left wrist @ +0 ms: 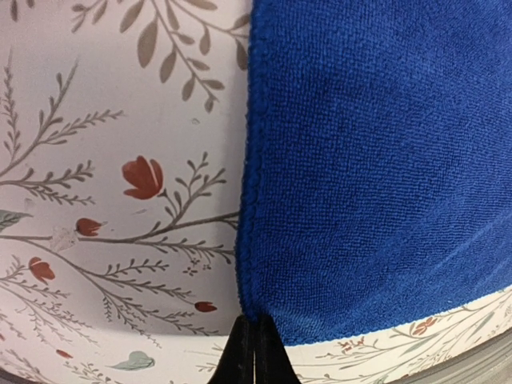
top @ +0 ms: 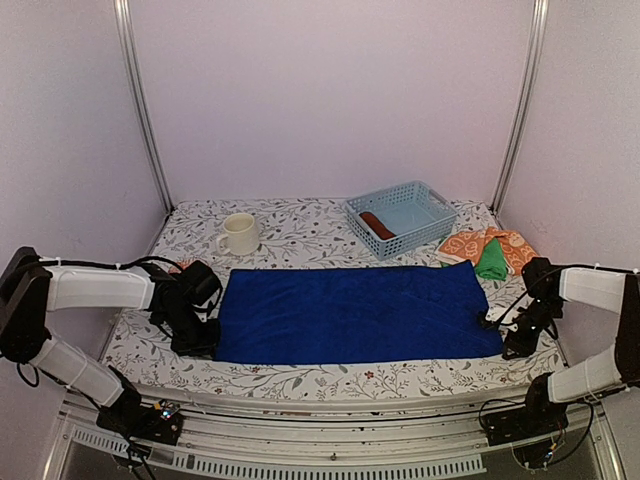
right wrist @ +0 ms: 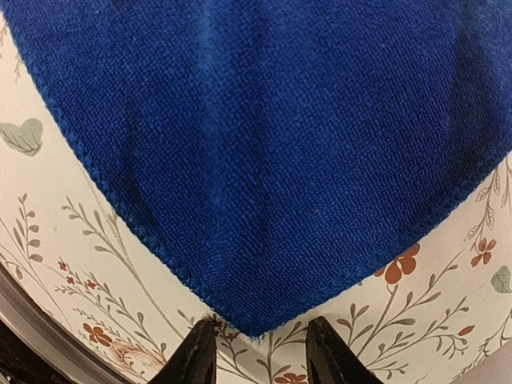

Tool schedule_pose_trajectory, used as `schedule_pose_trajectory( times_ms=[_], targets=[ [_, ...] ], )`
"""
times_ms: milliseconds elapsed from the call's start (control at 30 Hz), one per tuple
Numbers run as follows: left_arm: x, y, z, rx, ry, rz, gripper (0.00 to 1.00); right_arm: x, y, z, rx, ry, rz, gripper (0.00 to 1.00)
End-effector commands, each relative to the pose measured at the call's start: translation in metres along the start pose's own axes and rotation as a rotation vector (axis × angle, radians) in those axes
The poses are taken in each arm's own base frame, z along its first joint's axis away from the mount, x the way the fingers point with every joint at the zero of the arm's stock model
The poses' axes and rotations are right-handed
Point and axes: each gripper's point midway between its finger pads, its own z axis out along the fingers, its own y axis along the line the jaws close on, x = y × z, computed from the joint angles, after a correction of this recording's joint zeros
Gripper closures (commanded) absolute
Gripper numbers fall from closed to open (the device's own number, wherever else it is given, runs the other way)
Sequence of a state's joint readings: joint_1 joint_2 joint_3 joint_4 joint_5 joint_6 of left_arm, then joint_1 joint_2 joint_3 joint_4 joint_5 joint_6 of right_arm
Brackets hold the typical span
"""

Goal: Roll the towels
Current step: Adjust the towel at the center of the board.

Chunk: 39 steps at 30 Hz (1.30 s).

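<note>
A royal-blue towel (top: 355,312) lies flat and spread out in the middle of the table. My left gripper (top: 203,343) is at its near left corner; in the left wrist view the jaws (left wrist: 254,334) are shut, pinching the corner of the towel (left wrist: 376,160). My right gripper (top: 512,345) is at the near right corner; in the right wrist view it (right wrist: 258,342) is open, with the towel's corner (right wrist: 264,160) just ahead of the gap and not held. A rust-brown towel (top: 377,224) lies rolled in the basket. Orange patterned towels (top: 468,243) and a green one (top: 491,262) lie at the back right.
A pale blue lattice basket (top: 425,200) stands at the back right. A cream mug (top: 240,233) stands at the back left. The floral tablecloth (top: 300,225) ends at a metal rail along the near edge. Walls enclose the left, right and back sides.
</note>
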State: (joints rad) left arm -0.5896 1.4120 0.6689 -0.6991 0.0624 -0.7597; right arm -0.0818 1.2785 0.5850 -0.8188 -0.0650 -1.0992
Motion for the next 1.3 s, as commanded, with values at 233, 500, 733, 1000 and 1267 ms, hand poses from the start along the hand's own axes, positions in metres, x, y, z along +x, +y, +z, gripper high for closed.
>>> schedule_pose_trajectory(
  times_ms=[233, 500, 733, 1000, 1267],
  targets=[
    [0.004, 0.01, -0.003, -0.039, 0.008, 0.009, 1.0, -0.005, 0.012, 0.007, -0.067, -0.012, -0.057, 0.91],
    [0.017, 0.019, -0.018, -0.052, 0.03, -0.007, 1.0, 0.017, 0.037, -0.005, -0.104, 0.05, -0.108, 0.97],
    [0.03, 0.024, -0.031, -0.034, 0.042, -0.026, 1.0, 0.028, 0.053, -0.01, -0.141, 0.079, -0.132, 0.97],
    [0.051, 0.027, -0.037, 0.014, 0.082, -0.055, 1.0, 0.031, 0.055, -0.013, -0.136, 0.089, -0.126, 0.94],
    [0.032, -0.001, -0.068, 0.097, 0.049, 0.021, 0.71, 0.022, 0.047, -0.038, -0.107, 0.053, -0.162, 0.59]
  ],
)
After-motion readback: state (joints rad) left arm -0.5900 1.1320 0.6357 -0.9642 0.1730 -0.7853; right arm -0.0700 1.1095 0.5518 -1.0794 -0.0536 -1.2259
